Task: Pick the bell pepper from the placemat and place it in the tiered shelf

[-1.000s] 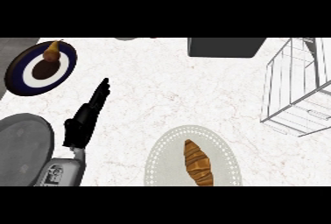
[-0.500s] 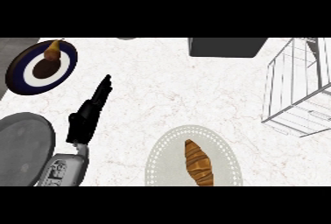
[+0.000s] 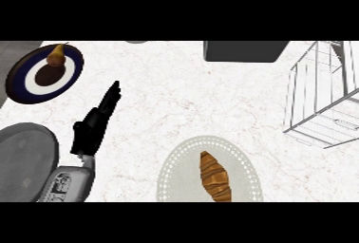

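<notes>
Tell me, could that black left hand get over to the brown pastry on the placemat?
Probably yes. The left hand is open, holding nothing, and only bare counter lies between it and the pastry on the placemat.

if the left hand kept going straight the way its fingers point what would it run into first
Nothing close by, it seems. The left hand points up and slightly right over bare counter, passing right of the plate. The line leaves the picture near a small grey thing at the top edge; heights are unclear.

Counter (image 3: 210, 95) marble-look, matt; shelf (image 3: 322, 95) thin wire metal; placemat (image 3: 179, 175) woven-looking w/ dotted rim.
</notes>
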{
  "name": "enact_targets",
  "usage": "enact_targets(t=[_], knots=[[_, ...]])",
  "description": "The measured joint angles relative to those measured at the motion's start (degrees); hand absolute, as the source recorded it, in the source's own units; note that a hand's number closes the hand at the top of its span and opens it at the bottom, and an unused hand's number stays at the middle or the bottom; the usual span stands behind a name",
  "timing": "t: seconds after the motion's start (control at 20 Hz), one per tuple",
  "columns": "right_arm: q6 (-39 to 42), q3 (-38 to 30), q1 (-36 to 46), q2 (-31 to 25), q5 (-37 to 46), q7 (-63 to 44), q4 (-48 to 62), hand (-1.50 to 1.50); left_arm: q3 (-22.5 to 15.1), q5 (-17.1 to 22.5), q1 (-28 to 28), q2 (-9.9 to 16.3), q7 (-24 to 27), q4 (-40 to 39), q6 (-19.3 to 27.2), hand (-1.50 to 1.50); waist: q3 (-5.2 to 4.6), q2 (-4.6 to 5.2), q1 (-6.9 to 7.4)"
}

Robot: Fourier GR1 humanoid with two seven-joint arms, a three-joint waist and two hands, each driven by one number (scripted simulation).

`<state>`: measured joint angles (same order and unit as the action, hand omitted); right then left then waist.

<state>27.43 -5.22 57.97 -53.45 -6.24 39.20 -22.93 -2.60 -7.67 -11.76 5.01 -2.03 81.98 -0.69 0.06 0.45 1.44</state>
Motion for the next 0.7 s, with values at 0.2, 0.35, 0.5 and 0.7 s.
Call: enact_targets(t=[0.2, 0.35, 0.5, 0.7], knots=[[3.02, -0.91, 1.87, -0.83, -0.92, -2.72, 1.21, -1.50, -0.04, -0.05, 0.49, 0.00, 1.52, -0.57, -0.35, 0.00, 0.01, 0.08, 0.12], [5.50, -3.07, 3.68, -1.61, -3.31, -6.27, 3.34, -1.50, 0.27, 0.04, 0.54, 0.18, 1.34, -0.27, -0.37, 0.00, 0.01, 0.11, 0.29], [9.02, -6.40, 7.19, -3.14, -7.14, -12.75, 6.66, -1.50, -0.12, -0.41, 0.44, -0.24, 1.42, -0.46, -0.04, 0.00, 0.01, 0.17, 0.43], [11.65, -10.46, 10.13, -7.13, -10.83, -19.06, 11.76, -1.50, 0.11, -0.07, -0.40, 0.06, 1.20, -0.54, -0.63, 0.00, 0.06, 0.53, 1.01]])
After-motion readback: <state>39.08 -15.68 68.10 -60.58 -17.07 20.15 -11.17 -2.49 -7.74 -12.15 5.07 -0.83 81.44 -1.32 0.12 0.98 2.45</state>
